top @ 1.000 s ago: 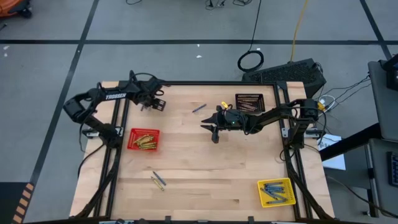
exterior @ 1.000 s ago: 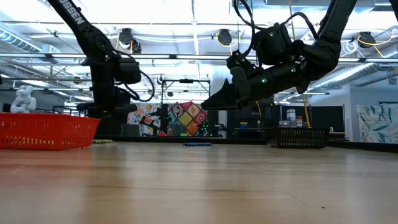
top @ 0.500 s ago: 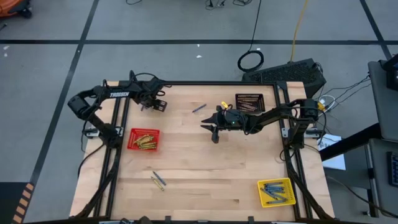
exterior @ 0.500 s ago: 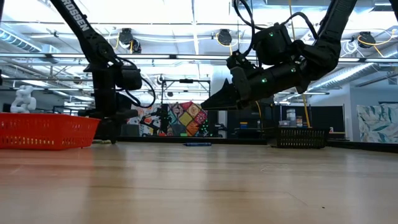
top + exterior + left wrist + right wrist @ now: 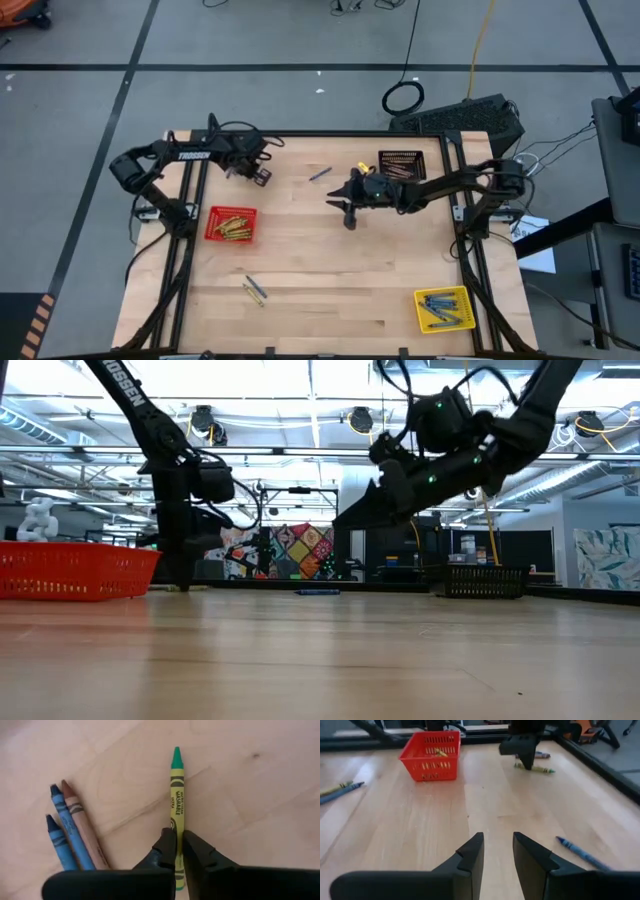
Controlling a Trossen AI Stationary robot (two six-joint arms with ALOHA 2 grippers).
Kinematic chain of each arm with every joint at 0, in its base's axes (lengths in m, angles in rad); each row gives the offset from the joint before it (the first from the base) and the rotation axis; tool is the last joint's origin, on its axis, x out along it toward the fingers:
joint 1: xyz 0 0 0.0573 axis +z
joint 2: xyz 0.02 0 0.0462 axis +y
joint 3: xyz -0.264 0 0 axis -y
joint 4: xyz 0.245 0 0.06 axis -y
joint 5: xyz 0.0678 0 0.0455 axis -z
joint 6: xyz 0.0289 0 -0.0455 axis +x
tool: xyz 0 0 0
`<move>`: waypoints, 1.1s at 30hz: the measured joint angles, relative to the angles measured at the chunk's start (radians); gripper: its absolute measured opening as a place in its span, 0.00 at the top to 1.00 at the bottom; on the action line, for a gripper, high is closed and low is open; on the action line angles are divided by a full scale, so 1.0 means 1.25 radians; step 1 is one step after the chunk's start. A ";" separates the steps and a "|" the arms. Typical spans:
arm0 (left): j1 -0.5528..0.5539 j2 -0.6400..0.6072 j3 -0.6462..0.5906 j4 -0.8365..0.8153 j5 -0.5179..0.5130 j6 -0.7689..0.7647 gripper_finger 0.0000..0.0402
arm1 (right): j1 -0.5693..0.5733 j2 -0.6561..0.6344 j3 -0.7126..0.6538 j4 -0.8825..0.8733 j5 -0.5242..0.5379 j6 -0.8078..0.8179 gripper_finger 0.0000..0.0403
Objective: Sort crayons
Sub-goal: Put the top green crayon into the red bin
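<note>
Since the earlier high view, the left gripper [image 5: 262,176] has shifted rightward along the table's [image 5: 330,270] upper left edge, and the right gripper [image 5: 347,210] has moved slightly right near upper centre. Left wrist view: the left jaws, nearly closed, straddle the lower end of a yellow-wrapped, green-tipped crayon [image 5: 177,795] lying flat; whether they pinch it cannot be told. Two blue crayons [image 5: 62,827] and a brown crayon [image 5: 82,825] lie touching one another, just beside it. Right wrist view: the right jaws stand parted and empty above bare table, a loose blue crayon [image 5: 580,851] nearby. High view: sorted crayons fill a red basket [image 5: 232,224] at left, a yellow basket [image 5: 444,309] at lower right and a black basket [image 5: 401,163] at upper centre; two strays [image 5: 254,291] lie at lower left. Each crayon is judged light, stiff, brittle at the tip, prone to roll, with a paper sleeve giving fair grip; hold is best taken across mid-barrel.
</note>
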 joint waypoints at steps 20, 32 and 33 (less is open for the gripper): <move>-0.506 -0.432 -0.001 -0.390 -0.007 0.098 1.00 | 0.002 -0.064 0.000 -0.058 0.003 -0.043 0.78; -0.711 -0.420 -0.001 -0.556 0.016 -0.122 0.94 | -0.010 -0.064 0.000 0.014 0.006 -0.048 0.78; -0.711 -0.416 -0.001 -0.564 0.014 -0.128 0.91 | -0.010 -0.064 0.000 0.014 0.006 -0.048 0.78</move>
